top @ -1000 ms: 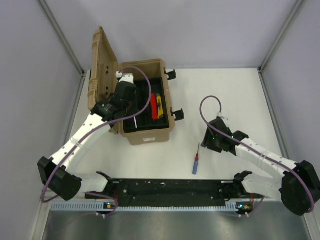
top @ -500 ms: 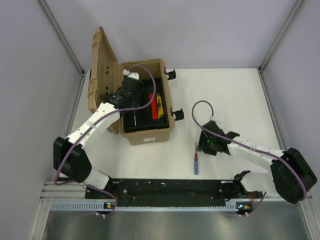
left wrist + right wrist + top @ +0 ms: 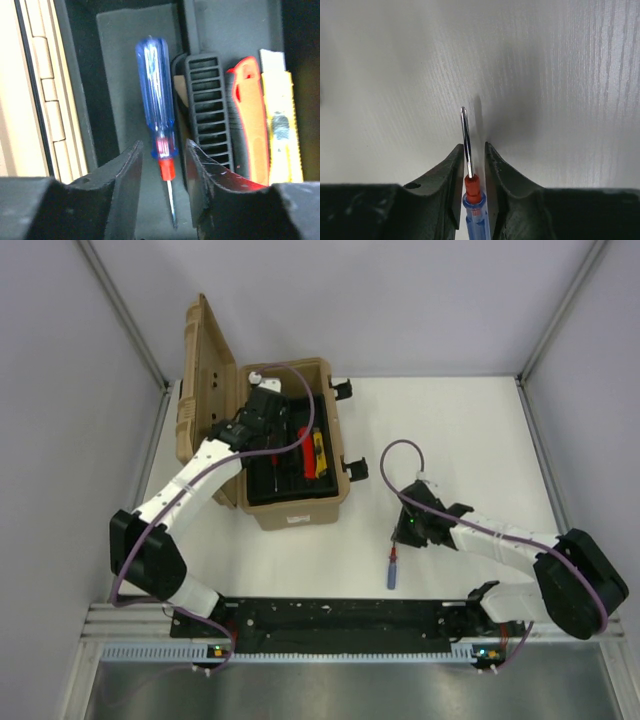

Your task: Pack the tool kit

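Note:
The tan toolbox (image 3: pixel 300 513) stands open at the back left, its lid (image 3: pixel 205 380) upright. My left gripper (image 3: pixel 270 432) hangs inside it, open, its jaws (image 3: pixel 162 146) clear on both sides of a blue-handled screwdriver (image 3: pixel 155 95) lying in the black tray. Beside it lie a black ribbed hammer grip (image 3: pixel 207 110), a red knife (image 3: pixel 247 125) and a yellow knife (image 3: pixel 280 120). On the white table, my right gripper (image 3: pixel 408 531) (image 3: pixel 472 146) is closing on a second blue screwdriver (image 3: pixel 392 571) at its red collar (image 3: pixel 472 184), with the shaft (image 3: pixel 466 132) sticking out past the fingertips.
Two black latches (image 3: pixel 355 469) (image 3: pixel 342 389) jut from the toolbox's right side. A black base rail (image 3: pixel 340 615) runs along the near edge between the arm bases. Grey walls close in the table (image 3: pixel 470 450) on the left, back and right.
My left gripper moved deeper into the toolbox and let go of its screwdriver, which now lies in the tray. My right gripper came down to the table screwdriver and is closing round it.

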`<state>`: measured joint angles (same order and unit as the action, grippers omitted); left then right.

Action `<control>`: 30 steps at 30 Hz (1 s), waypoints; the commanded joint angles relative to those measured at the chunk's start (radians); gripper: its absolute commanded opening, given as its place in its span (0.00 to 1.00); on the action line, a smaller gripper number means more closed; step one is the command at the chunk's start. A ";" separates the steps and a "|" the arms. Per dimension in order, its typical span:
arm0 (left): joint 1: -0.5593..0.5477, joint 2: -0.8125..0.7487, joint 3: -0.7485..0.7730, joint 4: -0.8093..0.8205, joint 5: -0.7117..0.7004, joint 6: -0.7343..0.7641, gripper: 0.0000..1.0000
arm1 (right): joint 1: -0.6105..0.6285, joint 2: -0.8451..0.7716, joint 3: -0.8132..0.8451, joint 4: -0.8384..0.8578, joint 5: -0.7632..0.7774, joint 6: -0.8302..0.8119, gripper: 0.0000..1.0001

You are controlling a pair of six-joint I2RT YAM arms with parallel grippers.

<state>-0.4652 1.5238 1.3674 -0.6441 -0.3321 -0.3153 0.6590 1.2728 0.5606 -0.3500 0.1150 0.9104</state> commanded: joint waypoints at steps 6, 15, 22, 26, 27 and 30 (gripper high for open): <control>0.003 -0.054 0.082 -0.020 0.038 0.010 0.47 | 0.019 -0.033 -0.030 -0.052 0.058 -0.010 0.06; -0.006 -0.186 0.107 -0.019 0.215 0.002 0.54 | 0.017 -0.140 -0.007 -0.052 0.060 -0.021 0.00; -0.049 -0.272 0.072 0.061 0.620 0.031 0.62 | 0.017 -0.378 0.077 -0.060 0.019 -0.053 0.00; -0.066 -0.307 0.009 0.156 0.790 0.012 0.65 | 0.019 -0.467 0.163 -0.052 -0.047 -0.099 0.00; -0.075 -0.309 -0.007 0.176 0.830 0.009 0.66 | 0.019 -0.489 0.180 -0.035 -0.070 -0.114 0.00; -0.111 -0.300 -0.043 0.237 0.951 -0.007 0.68 | 0.019 -0.544 0.223 0.051 -0.174 -0.143 0.00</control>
<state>-0.5388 1.2247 1.3720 -0.5388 0.3817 -0.3096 0.6655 0.8013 0.6960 -0.4187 0.0727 0.8288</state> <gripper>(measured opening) 0.668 0.011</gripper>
